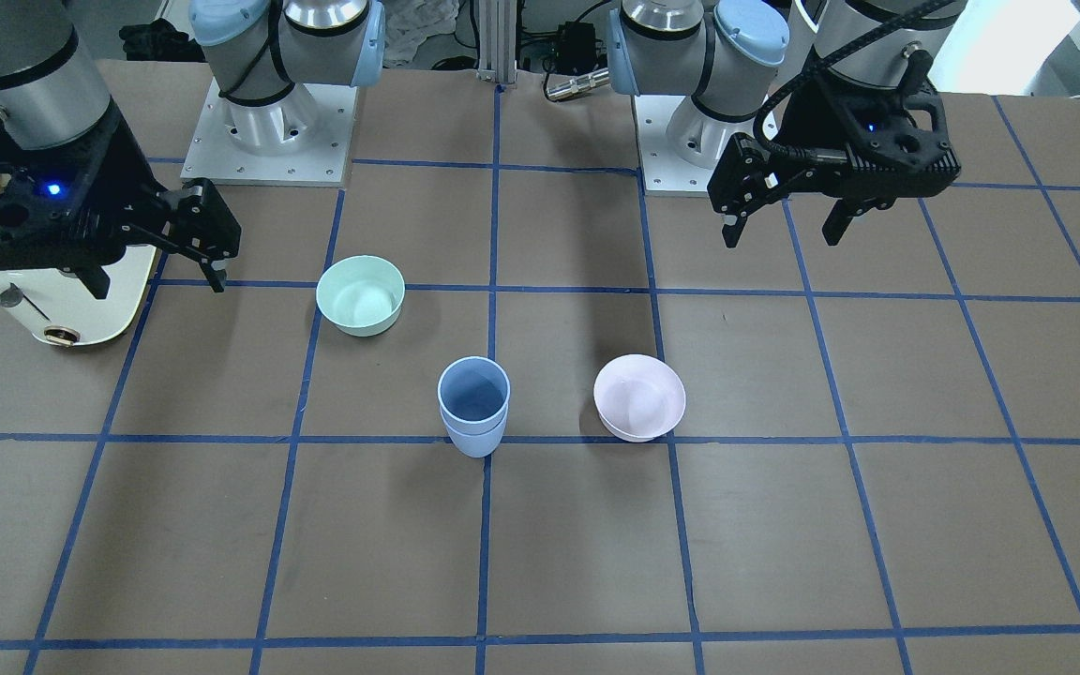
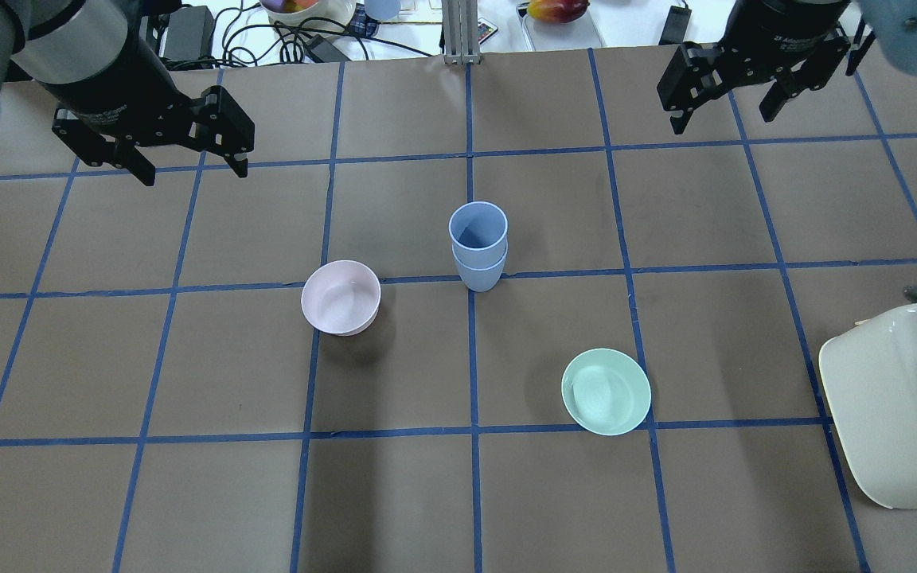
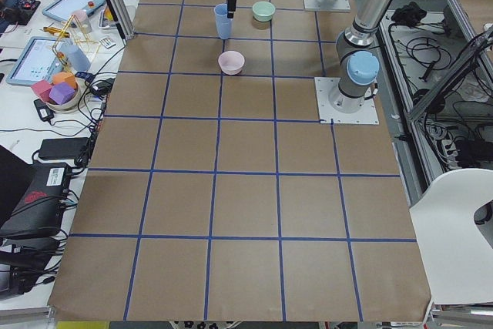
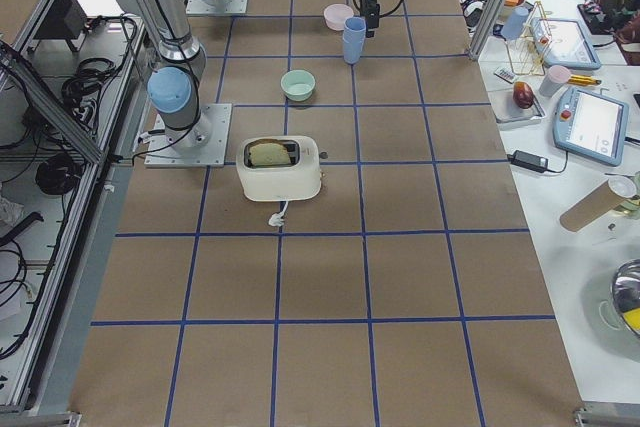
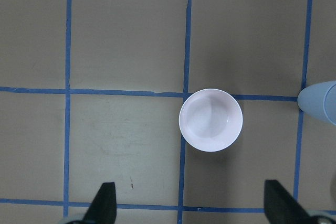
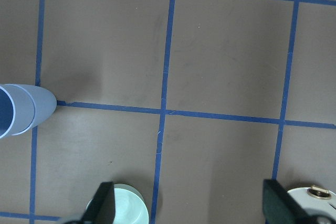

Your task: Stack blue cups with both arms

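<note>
Looks pretty much done to me; the cups (image 2: 478,247) sit nested one inside the other, upright, about mid-table right on a blue tape crossing, and you can see both rims stepped one above the other; nothing is touching the stack.

The left gripper (image 2: 193,169) hangs above the far left part of the table (image 2: 745,239) in the overhead view, jaws spread wide and holding nothing; the right gripper (image 2: 721,119) hangs above the far right part, also spread wide and empty; both are well apart from the stack. My guess is that all that's left is for the arms to park, if even that; I don't see any loose blue cup on the mat that needs adding.

Head count, going by the overhead view:
- cups: two, stacked as one pile
- pink bowl (image 2: 341,297): one, left of the stack and a bit nearer, not touching it
- green bowl (image 2: 606,391): one, right of the stack and nearer again, on its own
- toaster (image 2: 896,414): one, at the near right edge; the side view shows what looks like a slice in the slot
- arms: two, one gripper each
</note>
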You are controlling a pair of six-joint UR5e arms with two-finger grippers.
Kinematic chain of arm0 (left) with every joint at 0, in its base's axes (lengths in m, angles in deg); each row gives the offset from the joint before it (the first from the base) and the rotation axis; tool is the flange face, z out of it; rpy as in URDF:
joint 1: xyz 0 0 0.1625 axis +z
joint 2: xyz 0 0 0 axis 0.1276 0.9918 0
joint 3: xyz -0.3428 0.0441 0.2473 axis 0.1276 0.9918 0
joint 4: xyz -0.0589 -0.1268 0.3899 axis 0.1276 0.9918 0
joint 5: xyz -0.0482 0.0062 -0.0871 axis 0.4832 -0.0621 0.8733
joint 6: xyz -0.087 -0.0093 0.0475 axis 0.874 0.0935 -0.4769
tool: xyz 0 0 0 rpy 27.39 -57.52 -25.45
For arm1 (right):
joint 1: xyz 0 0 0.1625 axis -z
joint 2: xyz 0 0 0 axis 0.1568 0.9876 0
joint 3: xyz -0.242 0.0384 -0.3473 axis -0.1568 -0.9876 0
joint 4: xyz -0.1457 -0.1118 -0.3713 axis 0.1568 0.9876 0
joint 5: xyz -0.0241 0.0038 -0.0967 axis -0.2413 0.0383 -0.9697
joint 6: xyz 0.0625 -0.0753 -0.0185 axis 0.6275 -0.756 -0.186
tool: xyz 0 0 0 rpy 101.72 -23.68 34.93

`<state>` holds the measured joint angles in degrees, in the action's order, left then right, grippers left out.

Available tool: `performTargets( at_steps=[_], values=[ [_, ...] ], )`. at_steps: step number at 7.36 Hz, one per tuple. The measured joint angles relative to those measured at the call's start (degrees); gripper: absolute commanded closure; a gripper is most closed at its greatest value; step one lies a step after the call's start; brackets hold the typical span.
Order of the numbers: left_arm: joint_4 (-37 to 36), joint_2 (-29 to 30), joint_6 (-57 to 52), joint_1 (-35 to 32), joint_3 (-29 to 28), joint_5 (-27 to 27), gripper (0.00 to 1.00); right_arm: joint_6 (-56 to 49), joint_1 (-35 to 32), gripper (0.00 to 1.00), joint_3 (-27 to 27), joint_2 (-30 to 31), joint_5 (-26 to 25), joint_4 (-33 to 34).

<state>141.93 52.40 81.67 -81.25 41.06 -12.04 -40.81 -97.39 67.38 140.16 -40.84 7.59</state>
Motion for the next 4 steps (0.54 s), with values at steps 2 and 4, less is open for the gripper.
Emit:
performTargets(
  at_steps=[2,4],
  values=[
    [0.0,0.0,0.0,0.0,0.0,0.0,0.0,0.86,-1.53,0.0,0.98,-0.29,-0.33,2.61],
    [0.0,0.0,0.0,0.01,0.0,0.0,0.0,1.05,-1.4,0.0,2.03,-0.23,-0.52,4.61]
  ],
)
